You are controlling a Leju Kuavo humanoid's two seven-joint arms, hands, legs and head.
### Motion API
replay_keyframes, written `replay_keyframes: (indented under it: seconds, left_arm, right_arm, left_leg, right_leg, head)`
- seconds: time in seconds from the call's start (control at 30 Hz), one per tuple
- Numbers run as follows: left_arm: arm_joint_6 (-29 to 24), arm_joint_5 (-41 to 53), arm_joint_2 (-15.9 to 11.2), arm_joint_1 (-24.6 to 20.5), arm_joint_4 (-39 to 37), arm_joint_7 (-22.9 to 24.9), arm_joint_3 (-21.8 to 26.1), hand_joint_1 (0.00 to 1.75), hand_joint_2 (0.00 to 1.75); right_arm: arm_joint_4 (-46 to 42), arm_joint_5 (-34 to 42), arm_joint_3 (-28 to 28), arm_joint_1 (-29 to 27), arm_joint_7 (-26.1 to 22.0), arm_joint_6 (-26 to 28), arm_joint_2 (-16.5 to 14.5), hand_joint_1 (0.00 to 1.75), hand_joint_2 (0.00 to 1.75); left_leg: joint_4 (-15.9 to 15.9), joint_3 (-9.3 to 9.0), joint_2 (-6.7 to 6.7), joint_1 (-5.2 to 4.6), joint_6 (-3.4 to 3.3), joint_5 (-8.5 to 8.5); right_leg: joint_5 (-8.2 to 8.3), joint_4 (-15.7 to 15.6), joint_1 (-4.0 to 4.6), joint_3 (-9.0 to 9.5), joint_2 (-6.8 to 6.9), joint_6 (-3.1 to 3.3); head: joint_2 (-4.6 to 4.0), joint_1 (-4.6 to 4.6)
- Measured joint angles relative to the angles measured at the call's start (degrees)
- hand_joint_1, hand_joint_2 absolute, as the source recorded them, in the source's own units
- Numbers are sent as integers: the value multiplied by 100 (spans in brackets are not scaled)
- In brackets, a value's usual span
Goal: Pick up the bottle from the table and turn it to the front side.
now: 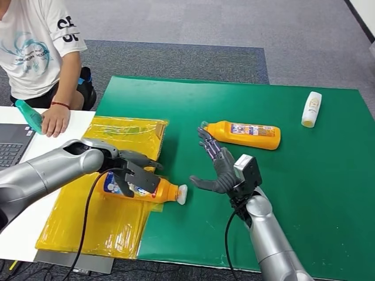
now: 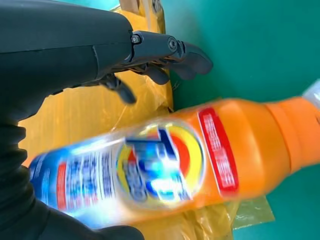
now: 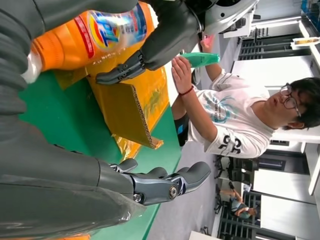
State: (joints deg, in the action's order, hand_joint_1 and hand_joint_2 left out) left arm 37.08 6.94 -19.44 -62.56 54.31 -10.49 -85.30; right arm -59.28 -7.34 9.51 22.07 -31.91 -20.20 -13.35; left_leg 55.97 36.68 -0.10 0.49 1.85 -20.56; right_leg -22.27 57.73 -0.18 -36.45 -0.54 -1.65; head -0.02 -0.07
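Green matting covers the counter (image 1: 283,193), with yellow-wrapped cardboard spread over its near-left edge and grey carpet beyond. I've got the left robot hand (image 1: 132,175) open beside the orange bottle (image 1: 152,190), fingers (image 2: 170,50) stretched out clear of the label, and the bottle lies on the cardboard, white cap pointing toward the middle. From the left wrist the logo side faces the camera, a bit blurred. My right robot hand (image 1: 217,167) hovers just past the cap, fingers spread, holding nothing. So I judge we're in the turning step: no grasp, rotation under way or about to begin. Next I need a grasp, then a roll of the left wrist, or a handover to that waiting right palm. A second orange bottle (image 1: 243,134) lies farther out, and a person (image 1: 37,52) sits at far left.
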Motion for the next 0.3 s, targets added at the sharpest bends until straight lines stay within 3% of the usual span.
replay_keyframes:
  seconds: [0.17, 0.3]
  left_arm:
    - [-150, -21, -23, 93, 0, -44, 51, 0, 175]
    - [-776, -227, -89, 485, 33, -392, 454, 0, 175]
  right_arm:
    - [-1, 3, 0, -10, 9, 9, 2, 0, 175]
    - [-44, 45, 0, -66, -7, 14, 15, 0, 175]
  left_leg:
    - [0, 0, 0, 0, 0, 1]
    - [0, -1, 1, -2, 0, 0]
  right_leg:
    - [0, 0, 0, 1, 0, 0]
    - [0, 0, -2, 1, -1, 0]
  head:
    - [1, 1]
    - [0, 0]
